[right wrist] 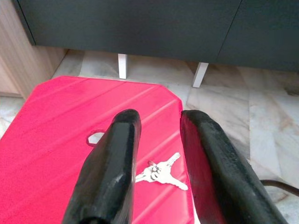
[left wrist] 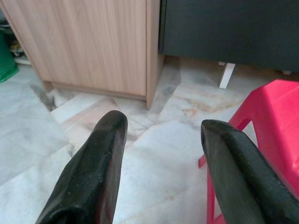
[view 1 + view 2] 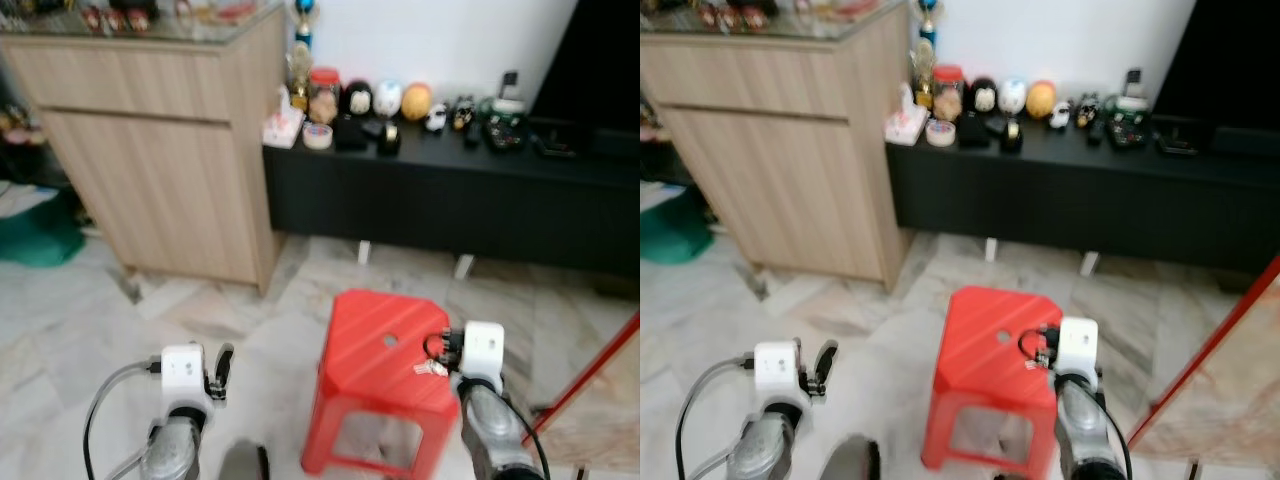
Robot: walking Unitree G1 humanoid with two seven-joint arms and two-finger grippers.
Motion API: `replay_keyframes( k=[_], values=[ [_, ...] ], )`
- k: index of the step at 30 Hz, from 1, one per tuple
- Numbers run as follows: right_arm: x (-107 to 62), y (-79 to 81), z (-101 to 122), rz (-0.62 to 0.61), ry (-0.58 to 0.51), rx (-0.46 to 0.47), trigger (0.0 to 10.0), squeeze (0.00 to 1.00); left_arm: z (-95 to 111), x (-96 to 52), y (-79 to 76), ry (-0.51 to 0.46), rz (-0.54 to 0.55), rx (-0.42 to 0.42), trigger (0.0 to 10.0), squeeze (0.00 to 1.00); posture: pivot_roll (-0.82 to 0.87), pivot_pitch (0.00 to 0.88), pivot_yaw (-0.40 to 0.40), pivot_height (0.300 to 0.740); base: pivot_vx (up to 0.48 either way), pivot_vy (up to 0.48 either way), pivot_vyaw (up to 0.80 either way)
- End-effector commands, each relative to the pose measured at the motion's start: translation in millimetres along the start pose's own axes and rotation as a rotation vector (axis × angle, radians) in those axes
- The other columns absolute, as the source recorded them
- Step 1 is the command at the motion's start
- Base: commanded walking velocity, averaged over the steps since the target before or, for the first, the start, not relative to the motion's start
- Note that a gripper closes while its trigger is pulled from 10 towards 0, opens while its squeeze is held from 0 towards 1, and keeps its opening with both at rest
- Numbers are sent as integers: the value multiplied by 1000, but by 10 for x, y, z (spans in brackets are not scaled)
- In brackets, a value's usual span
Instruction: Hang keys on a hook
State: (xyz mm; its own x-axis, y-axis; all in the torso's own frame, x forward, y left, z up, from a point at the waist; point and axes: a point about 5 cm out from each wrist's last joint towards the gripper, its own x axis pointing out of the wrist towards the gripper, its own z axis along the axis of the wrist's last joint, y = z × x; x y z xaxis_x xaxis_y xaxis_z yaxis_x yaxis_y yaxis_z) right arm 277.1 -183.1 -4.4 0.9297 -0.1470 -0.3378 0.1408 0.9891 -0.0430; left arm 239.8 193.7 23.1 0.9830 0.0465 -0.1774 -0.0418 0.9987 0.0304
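Left gripper (image 2: 161, 163) hovers over the marble floor (image 3: 80, 320), fingers spread wide, gripping nothing. Right gripper (image 1: 159, 154) is parted, empty, just above the keys (image 1: 161, 171) lying flat on the red stool (image 3: 375, 345), blades fanned toward its right edge. No readable writing anywhere.

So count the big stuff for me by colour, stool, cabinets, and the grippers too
Red: 1, the stool, with the keys lying on it.
Wood: 1, the cabinet.
Black: 3, the low cabinet, the left gripper and the right gripper.
Total: 5.
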Motion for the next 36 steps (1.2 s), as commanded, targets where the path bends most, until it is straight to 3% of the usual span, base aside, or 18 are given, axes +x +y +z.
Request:
replay_keyframes(
  k=[1,7,10,25,33,36],
  values=[
    [15,3,26,7,-6,6,10000,0,79,83,-63,-12,-26,15,10000,0,55,0,-61,646,0,0,0],
    [8,4,3,12,3,-11,10000,0,97,114,-90,-15,-47,24,10000,0,51,0,-57,646,89,0,0],
    [-1,2,-13,18,5,-48,10000,0,109,125,-102,-18,-54,37,10000,0,53,0,-56,646,327,0,196],
    [-2,25,-25,23,12,-54,10000,0,150,147,-165,-45,-89,44,10000,0,54,0,-50,646,362,0,139],
    [-4,6,-50,23,33,-55,10000,0,200,171,-187,-65,-112,43,10000,0,51,0,-50,646,0,0,0],
    [-17,7,-121,51,88,-81,10000,0,197,168,-211,-66,-121,40,10000,0,49,0,-51,646,0,0,0]
  ],
)
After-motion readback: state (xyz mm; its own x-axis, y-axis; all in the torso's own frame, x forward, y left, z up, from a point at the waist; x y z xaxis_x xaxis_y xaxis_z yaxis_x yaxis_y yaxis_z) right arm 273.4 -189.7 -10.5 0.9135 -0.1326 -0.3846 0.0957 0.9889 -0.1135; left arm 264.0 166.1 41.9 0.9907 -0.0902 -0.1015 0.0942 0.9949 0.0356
